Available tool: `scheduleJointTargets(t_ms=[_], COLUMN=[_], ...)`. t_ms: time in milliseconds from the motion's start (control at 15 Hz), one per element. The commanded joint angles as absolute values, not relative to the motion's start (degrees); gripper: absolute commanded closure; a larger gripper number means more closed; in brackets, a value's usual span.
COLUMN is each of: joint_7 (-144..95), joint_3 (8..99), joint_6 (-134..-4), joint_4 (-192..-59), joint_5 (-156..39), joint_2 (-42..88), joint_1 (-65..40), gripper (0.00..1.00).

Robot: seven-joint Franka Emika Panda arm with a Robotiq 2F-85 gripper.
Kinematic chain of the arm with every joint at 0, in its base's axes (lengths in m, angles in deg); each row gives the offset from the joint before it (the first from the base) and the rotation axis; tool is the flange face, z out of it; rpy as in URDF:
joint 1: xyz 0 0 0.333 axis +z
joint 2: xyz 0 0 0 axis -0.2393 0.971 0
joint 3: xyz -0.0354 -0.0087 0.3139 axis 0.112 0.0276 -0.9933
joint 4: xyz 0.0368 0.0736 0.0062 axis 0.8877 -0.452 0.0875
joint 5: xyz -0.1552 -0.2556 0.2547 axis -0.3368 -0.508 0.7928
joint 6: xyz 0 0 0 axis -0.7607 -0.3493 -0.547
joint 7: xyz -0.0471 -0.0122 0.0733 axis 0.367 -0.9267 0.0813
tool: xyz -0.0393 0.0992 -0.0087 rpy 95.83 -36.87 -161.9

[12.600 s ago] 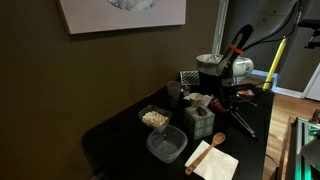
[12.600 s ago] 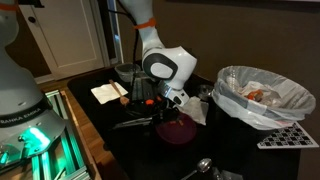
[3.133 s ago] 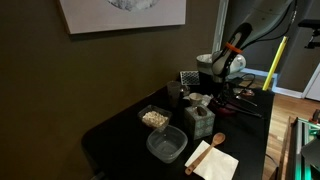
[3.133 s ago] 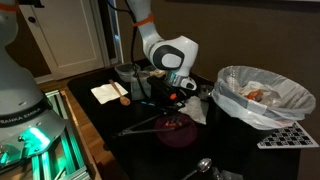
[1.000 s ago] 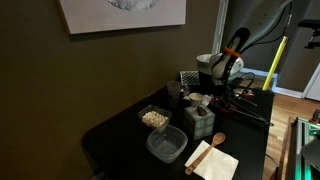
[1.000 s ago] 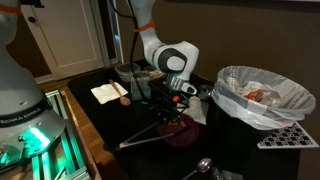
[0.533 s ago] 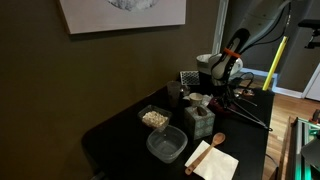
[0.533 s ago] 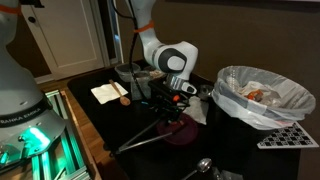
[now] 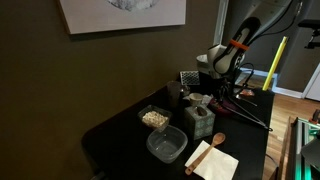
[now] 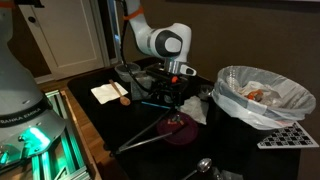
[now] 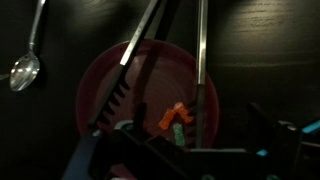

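Observation:
Long black tongs (image 10: 150, 133) lie across a dark red plate (image 10: 180, 131) on the black table, handles towards the table's edge. My gripper (image 10: 178, 73) hangs above them, open and holding nothing. In the wrist view the two tong arms (image 11: 200, 60) run over the red plate (image 11: 100, 75), one ending in a slotted head. Two small orange pieces (image 11: 172, 116) and a green bit lie on the plate beside them. The dark gripper (image 11: 180, 150) fills the bottom of that view, its fingers wide apart. In an exterior view the gripper (image 9: 222, 76) is above the tongs (image 9: 250, 112).
A bin lined with a white bag (image 10: 262, 95) stands beside the plate. A metal spoon (image 11: 27, 60) lies near it. Also on the table: a napkin with a wooden spoon (image 9: 212, 158), plastic containers (image 9: 166, 145), a green box (image 9: 198, 120), a checkered board (image 9: 188, 78).
The gripper has opened, let go of the tongs and moved up and sideways. The tongs stay lying across the red plate.

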State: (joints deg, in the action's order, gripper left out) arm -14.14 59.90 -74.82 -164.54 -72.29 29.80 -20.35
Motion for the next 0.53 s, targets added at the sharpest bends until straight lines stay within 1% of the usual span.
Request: scheduleJointTargets(t_ms=[0,200,467], joint_7=[-25.86,-37.67,-47.81], joint_3=[64.73,67.02,67.39], joint_6=[-79.57,-81.74,-88.84], joint_4=[-175.91,-181.84,-187.95], joint_5=[-83.44,-95.3,-104.9], joint_2=[18.3,12.75,8.35], joint_1=[-15.48,-14.81,-19.9], gripper=[0.0,0.0,0.0])
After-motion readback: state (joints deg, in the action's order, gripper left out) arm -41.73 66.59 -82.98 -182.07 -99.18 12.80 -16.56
